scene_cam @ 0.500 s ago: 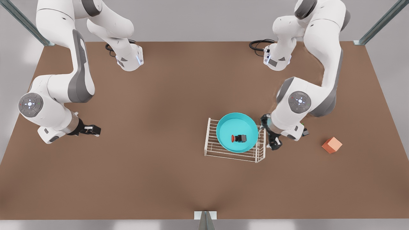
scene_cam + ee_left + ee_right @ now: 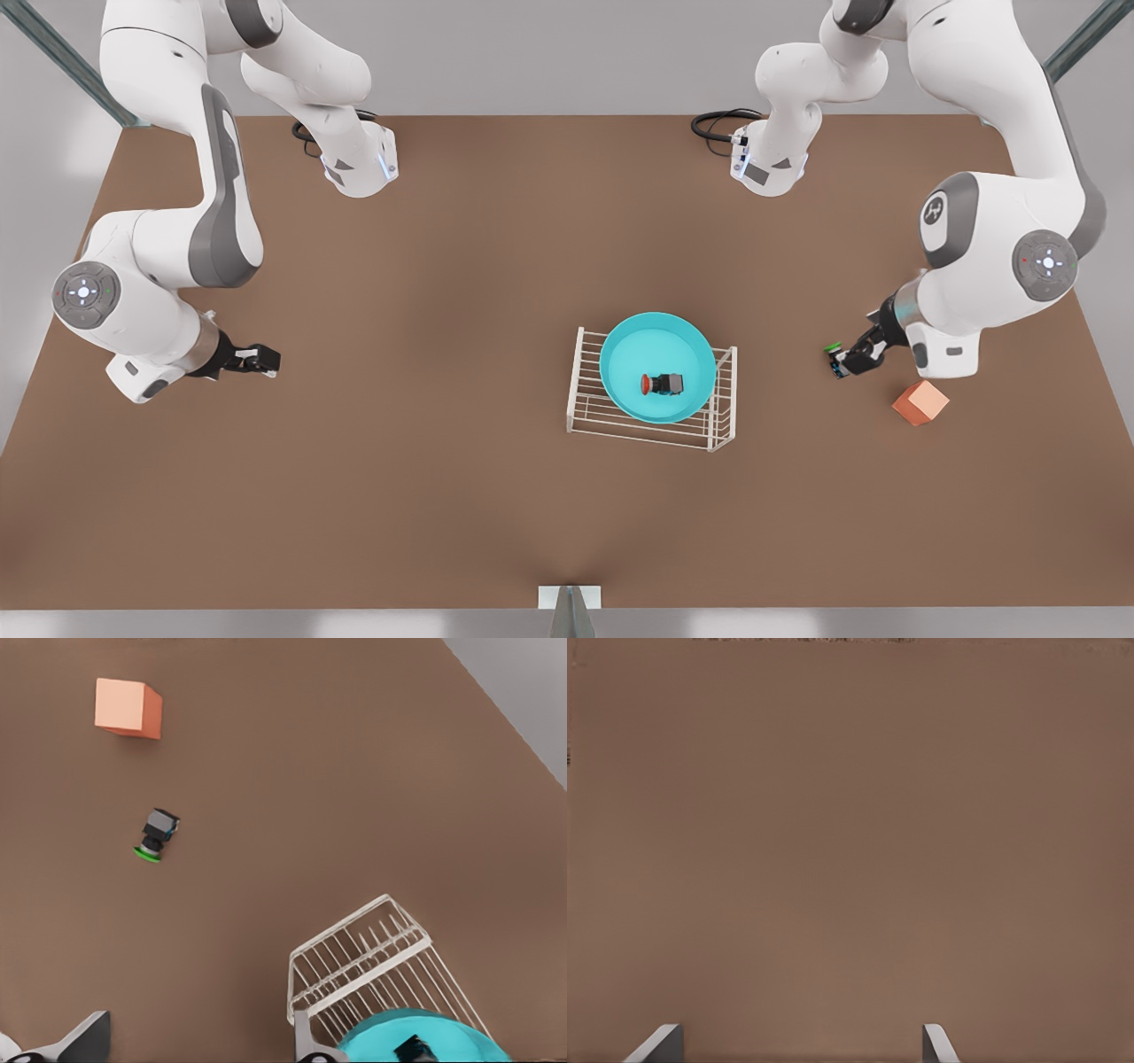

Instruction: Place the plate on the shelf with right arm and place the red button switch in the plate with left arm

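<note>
Seemingly the round turquoise plate (image 2: 657, 350) sits on the white wire shelf (image 2: 594, 416) with the red-capped black button switch (image 2: 660, 384) inside, yet the spread-fingered left gripper (image 2: 846, 363), close to a green-capped switch (image 2: 833, 349), could knock it, while the right gripper (image 2: 257, 359) waits, fingers likewise spread, well apart.

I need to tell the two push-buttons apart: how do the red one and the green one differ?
The red button switch has a red cap and lies on its side in the plate on the shelf. The green button switch has a green cap and lies on the bare table, near the orange cube. Both have small dark bodies.
</note>
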Robot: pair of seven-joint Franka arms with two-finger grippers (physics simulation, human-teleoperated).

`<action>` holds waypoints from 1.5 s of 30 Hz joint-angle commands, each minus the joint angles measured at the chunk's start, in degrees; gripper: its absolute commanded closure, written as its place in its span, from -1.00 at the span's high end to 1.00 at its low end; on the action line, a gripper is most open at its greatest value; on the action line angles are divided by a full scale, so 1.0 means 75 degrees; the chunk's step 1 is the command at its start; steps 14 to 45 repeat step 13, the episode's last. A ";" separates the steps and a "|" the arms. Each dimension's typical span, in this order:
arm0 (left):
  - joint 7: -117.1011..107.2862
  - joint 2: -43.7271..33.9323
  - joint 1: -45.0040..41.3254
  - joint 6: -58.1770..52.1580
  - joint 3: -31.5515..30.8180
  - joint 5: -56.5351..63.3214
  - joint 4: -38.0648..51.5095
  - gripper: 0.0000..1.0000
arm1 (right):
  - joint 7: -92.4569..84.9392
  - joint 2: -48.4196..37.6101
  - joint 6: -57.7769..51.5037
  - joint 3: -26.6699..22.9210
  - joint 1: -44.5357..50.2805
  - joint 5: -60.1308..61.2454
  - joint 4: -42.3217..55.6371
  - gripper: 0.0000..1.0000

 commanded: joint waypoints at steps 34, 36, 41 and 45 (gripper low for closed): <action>0.7906 0.0118 0.0042 -0.0101 0.0024 -0.0015 0.0141 1.00 | -0.0483 -0.0008 -0.0050 0.0002 -0.0001 0.0001 0.0018 1.00; 0.7906 0.0118 0.0042 -0.0101 0.0024 -0.0015 0.0141 1.00 | -0.0483 -0.0008 -0.0050 0.0002 -0.0001 0.0001 0.0018 1.00; 0.7906 0.0118 0.0042 -0.0101 0.0024 -0.0015 0.0141 1.00 | -0.0483 -0.0008 -0.0050 0.0002 -0.0001 0.0001 0.0018 1.00; 0.7906 0.0118 0.0042 -0.0101 0.0024 -0.0015 0.0141 1.00 | -0.0483 -0.0008 -0.0050 0.0002 -0.0001 0.0001 0.0018 1.00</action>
